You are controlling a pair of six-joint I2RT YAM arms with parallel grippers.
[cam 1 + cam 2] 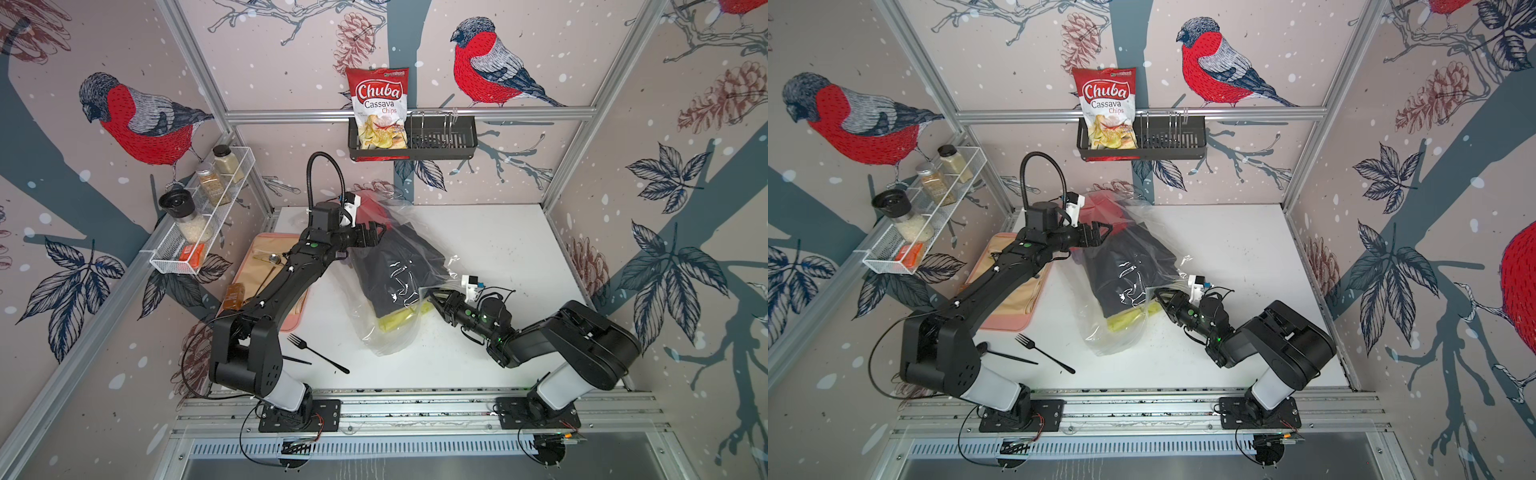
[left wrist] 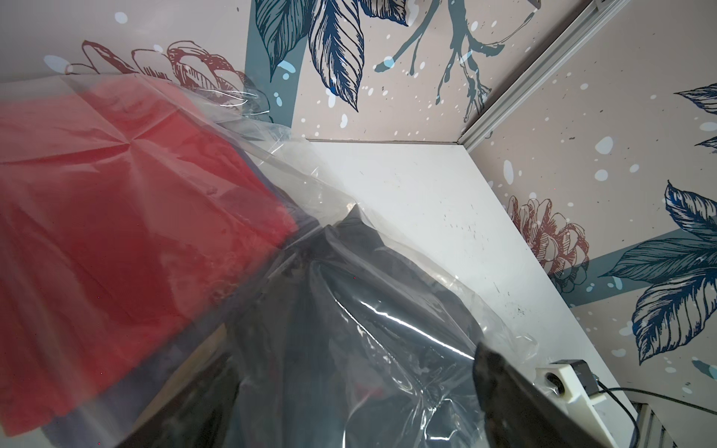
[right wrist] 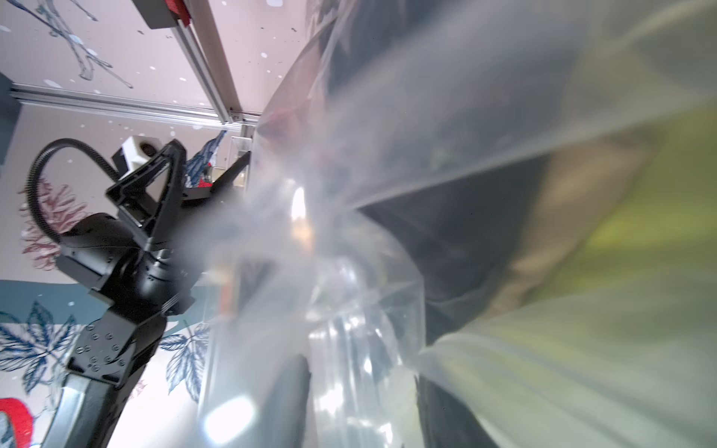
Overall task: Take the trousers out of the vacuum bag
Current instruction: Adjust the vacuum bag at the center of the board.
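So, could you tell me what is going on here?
The robot is working on a clear bag of trousers on the table. The left gripper hangs open at the bag's far end, by the red pair; the right gripper is at its side, by the yellow-green pair. No pair is out yet.

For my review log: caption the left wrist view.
Red trousers and black trousers seen through the crinkled clear bag.

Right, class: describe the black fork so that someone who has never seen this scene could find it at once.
Start at the white tabletop, with the clear vacuum bag in its middle. Off the bag's near end, toward the left arm's base, the black fork lies flat on bare table. Its tines set it apart from the plain thin black utensil beside it.
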